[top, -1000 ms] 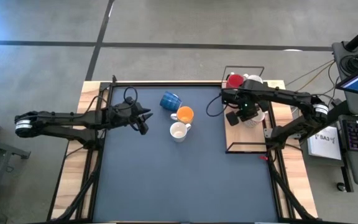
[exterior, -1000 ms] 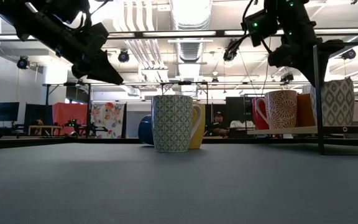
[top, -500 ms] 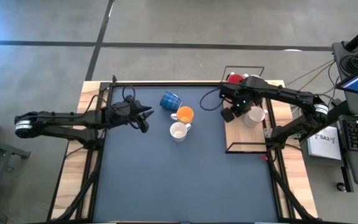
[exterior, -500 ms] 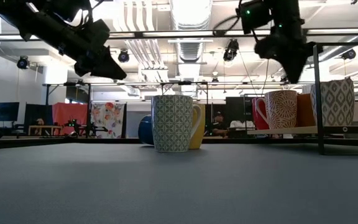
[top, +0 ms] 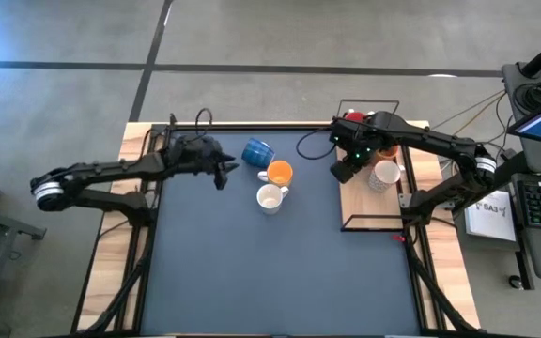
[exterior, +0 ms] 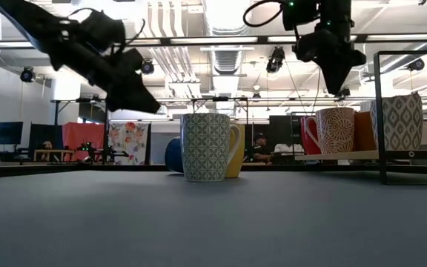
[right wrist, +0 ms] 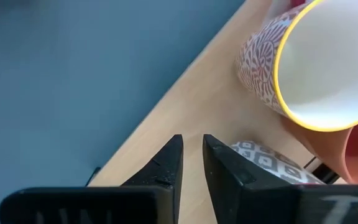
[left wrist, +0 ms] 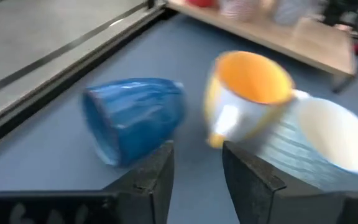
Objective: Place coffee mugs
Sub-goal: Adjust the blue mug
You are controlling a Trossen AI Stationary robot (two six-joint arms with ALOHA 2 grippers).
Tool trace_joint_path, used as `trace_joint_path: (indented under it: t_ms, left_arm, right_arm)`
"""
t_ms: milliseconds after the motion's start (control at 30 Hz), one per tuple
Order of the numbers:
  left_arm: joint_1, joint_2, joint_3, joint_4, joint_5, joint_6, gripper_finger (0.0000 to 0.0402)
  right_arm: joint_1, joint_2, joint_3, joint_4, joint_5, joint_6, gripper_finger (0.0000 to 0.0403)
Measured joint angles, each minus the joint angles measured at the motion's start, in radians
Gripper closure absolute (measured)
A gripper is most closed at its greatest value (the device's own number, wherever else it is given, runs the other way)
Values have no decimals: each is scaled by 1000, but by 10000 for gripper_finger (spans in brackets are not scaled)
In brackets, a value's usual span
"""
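Note:
A blue mug (top: 256,152) lies on its side on the blue mat; it also shows in the left wrist view (left wrist: 132,118). An orange-lined mug (top: 279,173) and a white patterned mug (top: 270,198) stand upright beside it. My left gripper (top: 223,175) hovers just left of the blue mug, slightly open and empty. My right gripper (top: 342,172) hangs over the left edge of the wooden shelf (top: 369,202), its fingers a narrow gap apart and empty. On the shelf stand a red mug (top: 353,120), a white mug (top: 384,175) and a red-and-white patterned mug (right wrist: 309,68).
A black wire frame (top: 346,225) surrounds the wooden shelf at the table's right. The low view shows several mugs in a row on the shelf (exterior: 362,131). The near half of the mat (top: 270,282) is bare. Cables loop near both arms at the far edge.
My left gripper has gone toward the table's right and far side, nearer the blue mug, and a little down. My right gripper has drawn away from the white mug on the shelf toward the table's left. The mugs have stayed where they were.

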Motion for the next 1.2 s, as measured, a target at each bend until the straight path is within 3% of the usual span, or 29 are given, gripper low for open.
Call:
trace_joint_path:
  t_ms: [133,433,567,700,867,1033,1200]
  left_arm:
    - [86,90,62,-1,53,4,258]
    - [237,354,229,-30,340,-25,231]
    - [275,445,257,-25,369,-31,231]
    - [285,514,287,-1,475,-37,231]
    - [287,574,313,8,476,-36,232]
    - [287,595,322,10,479,-42,256]
    - [287,590,322,15,499,-61,336]
  right_arm:
    - [0,0,0,-1,0,-27,330]
    - [0,0,0,2,0,-48,289]
    - [0,0,0,2,0,-50,280]
    - [0,0,0,2,0,-50,277]
    - [0,0,0,2,0,-50,280]
    - [0,0,0,2,0,-44,277]
    - [0,0,0,2,0,-44,283]
